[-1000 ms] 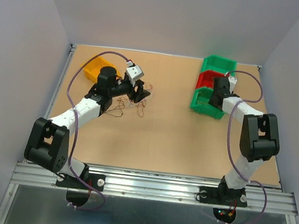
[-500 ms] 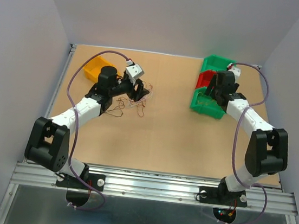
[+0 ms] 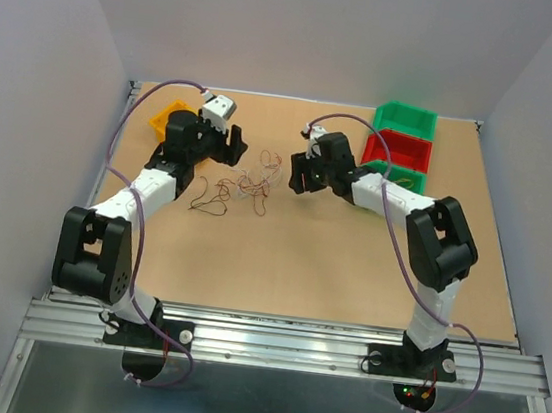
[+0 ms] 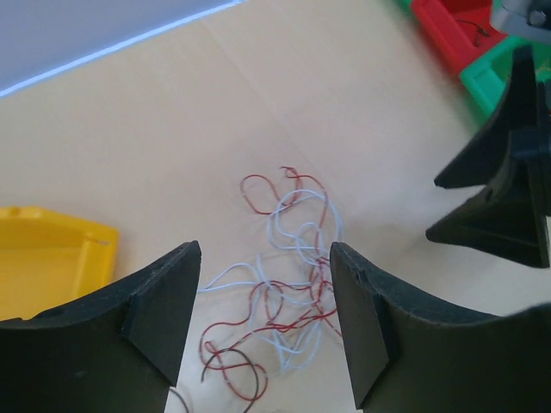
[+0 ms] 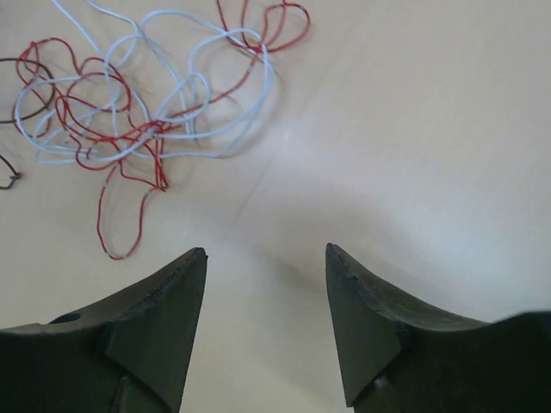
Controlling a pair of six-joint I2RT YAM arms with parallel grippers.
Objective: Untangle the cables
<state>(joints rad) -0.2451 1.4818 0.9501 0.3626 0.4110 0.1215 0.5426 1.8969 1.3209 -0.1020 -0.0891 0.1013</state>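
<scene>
The cables (image 3: 246,184) lie as a loose tangle of thin red, whitish and dark wires on the tan tabletop, between the two arms. My left gripper (image 3: 231,148) hovers open just up-left of them. In the left wrist view the tangle (image 4: 295,284) shows between and beyond its fingertips (image 4: 264,249), touching neither. My right gripper (image 3: 298,177) stands open just right of the clump. In the right wrist view the wires (image 5: 148,127) lie up-left of its empty jaws (image 5: 266,249). The right gripper's dark fingers (image 4: 504,198) show at the right of the left wrist view.
A yellow bin (image 3: 164,118) sits behind the left gripper at the back left. A row of green (image 3: 406,117), red (image 3: 394,147) and green (image 3: 407,178) bins stands at the back right, behind the right arm. The table's rear edge (image 3: 299,100) meets the wall.
The right arm swung left from the bins to beside the cables, its jaws opening. The left gripper drew back up-left off the tangle, toward the yellow bin.
</scene>
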